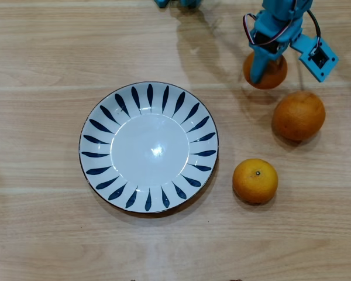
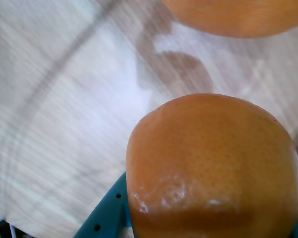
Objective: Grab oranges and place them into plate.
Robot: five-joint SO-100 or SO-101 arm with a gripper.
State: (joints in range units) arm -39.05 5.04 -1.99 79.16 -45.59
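Note:
The white plate with dark blue leaf strokes (image 1: 97, 125) lies at the table's middle and holds nothing. Three oranges lie to its right in the overhead view. The larger orange (image 1: 298, 115) lies at right and shows at the wrist view's top edge (image 2: 238, 17). A smaller orange with a stem dot (image 1: 255, 181) lies nearest the plate. My teal gripper (image 1: 262, 73) is at the top right, shut on the third orange (image 1: 276, 72). In the wrist view that orange (image 2: 213, 163) fills the space between the fingers (image 2: 107, 215).
The table is light wood (image 1: 47, 234). The arm's wrist camera block (image 1: 319, 57) hangs just above the larger orange in the overhead view. The arm's base shows at the top edge (image 1: 175, 3).

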